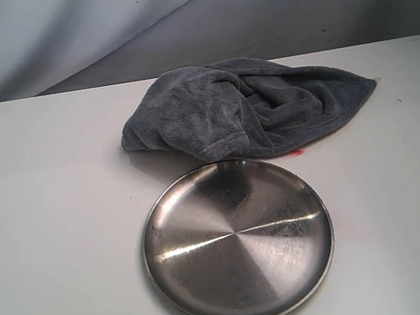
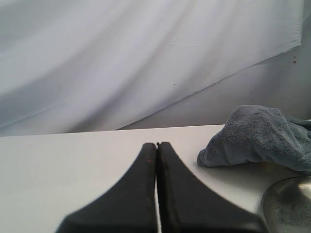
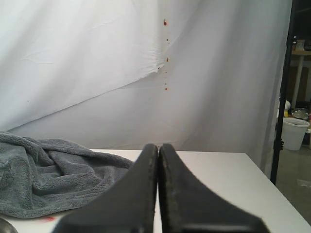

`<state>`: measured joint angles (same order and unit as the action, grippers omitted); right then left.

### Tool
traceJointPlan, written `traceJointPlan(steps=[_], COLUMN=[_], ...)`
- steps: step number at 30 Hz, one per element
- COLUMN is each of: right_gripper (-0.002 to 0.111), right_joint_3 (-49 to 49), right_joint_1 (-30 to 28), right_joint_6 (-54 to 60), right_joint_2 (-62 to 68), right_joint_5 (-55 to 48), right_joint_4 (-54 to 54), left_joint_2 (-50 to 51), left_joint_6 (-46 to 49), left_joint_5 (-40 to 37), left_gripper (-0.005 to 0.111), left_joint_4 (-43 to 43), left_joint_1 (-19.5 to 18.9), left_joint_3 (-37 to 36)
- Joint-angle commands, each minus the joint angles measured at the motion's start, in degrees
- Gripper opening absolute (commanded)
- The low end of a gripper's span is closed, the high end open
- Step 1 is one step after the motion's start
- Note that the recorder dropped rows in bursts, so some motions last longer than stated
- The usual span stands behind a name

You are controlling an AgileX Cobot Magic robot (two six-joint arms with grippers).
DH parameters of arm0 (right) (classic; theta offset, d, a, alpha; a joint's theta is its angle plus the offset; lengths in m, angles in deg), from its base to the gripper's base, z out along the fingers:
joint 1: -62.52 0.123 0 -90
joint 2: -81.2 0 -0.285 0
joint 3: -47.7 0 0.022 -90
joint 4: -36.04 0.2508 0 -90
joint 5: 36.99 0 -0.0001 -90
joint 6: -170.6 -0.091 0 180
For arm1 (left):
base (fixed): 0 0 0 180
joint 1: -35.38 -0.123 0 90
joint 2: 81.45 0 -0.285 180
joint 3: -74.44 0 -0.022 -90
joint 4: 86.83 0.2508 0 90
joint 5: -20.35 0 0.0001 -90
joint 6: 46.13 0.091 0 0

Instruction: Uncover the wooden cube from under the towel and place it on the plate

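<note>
The grey-blue towel (image 1: 246, 106) lies bunched in a mound at the back middle of the white table, just behind the shiny steel plate (image 1: 238, 242). The wooden cube is hidden. Neither arm shows in the exterior view. My left gripper (image 2: 156, 144) is shut with nothing in it; the towel (image 2: 257, 137) and the plate's rim (image 2: 286, 204) lie off to one side of it. My right gripper (image 3: 158, 145) is shut and empty too, with the towel (image 3: 43, 174) beside it on the table.
A pale cloth backdrop (image 1: 172, 19) hangs behind the table. The table's edge (image 3: 272, 184) drops off on one side of the right gripper, with a white bucket (image 3: 294, 133) on the floor beyond. A small red mark (image 1: 296, 153) sits by the towel's hem.
</note>
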<state>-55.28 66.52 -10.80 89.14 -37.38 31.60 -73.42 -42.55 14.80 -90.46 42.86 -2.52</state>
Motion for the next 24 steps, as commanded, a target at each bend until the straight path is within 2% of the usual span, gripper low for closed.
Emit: traceJointPlan(steps=[1,24], right_gripper=[0.0,0.0], right_joint_3=[0.2,0.2], right_joint_1=[0.1,0.1], right_joint_6=[0.1,0.2], right_joint_2=[-0.2,-0.2], right_joint_5=[0.4,0.4], right_joint_4=[0.3,-0.6], left_joint_2=[-0.2,-0.2], left_joint_6=[0.0,0.0], left_joint_5=[0.6,0.6], left_gripper=[0.0,0.0], left_joint_4=[-0.1,-0.1], left_joint_1=[-0.1,-0.1], left_joint_3=[-0.3,-0.3])
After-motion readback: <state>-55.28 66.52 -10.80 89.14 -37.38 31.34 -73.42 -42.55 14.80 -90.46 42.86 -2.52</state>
